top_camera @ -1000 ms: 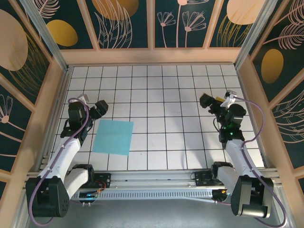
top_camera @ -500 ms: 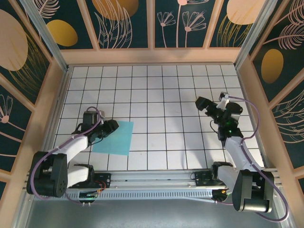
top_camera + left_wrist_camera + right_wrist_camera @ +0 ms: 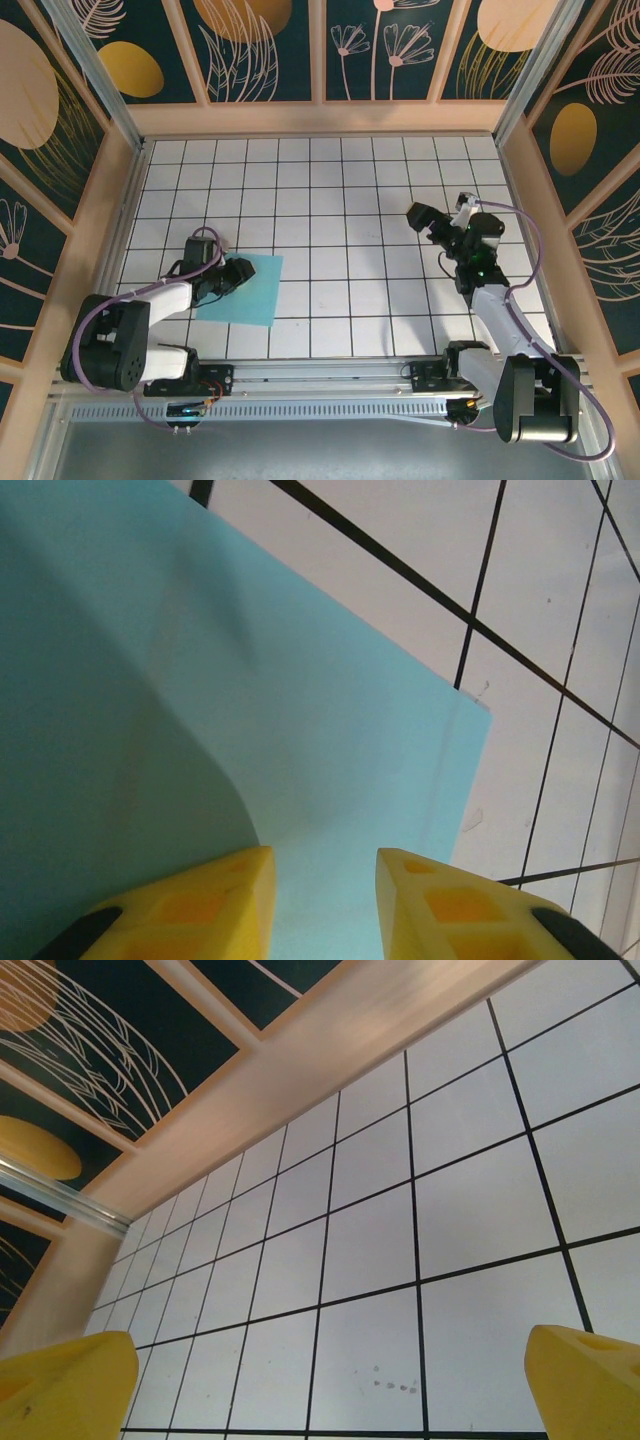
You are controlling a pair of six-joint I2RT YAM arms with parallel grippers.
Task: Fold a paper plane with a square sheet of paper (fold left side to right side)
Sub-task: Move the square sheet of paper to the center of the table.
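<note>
Left gripper [image 3: 232, 277] now lies low over the upper middle of the square sheet of paper [image 3: 252, 298]. A second ago it hung off the sheet's 11 o'clock corner on a raised arm, and half a second ago it had dropped to the sheet. In the left wrist view we see the left gripper [image 3: 322, 865] with its yellow fingers [image 3: 215, 905] parted and nothing between them but the turquoise sheet [image 3: 300, 730] below, so we read it as closing but not yet gripping. The sheet itself has shifted slightly toward 3 o'clock. It sits flat and unfolded toward 8 o'clock of the table [image 3: 340, 180], its far right corner [image 3: 487, 708] resting on the tiles. We judge that the approach is done and the left-to-right fold not yet begun. The next move needs a purchase on the 9 o'clock edge, which thin paper lying flat gives grudgingly, and a careless push could slide the sheet instead of lifting it. As for containers, we find none to report, since the paper lies directly on the tiles. Farther out, between 2 and 3 o'clock, the right gripper [image 3: 422, 217] has drifted a little toward 9 o'clock. It is held above the grid, well apart from the sheet. Its wrist view shows the right gripper [image 3: 320, 1385] spread wide over bare tiles, with the wooden rail [image 3: 330, 1055] beyond at 12 o'clock.
</note>
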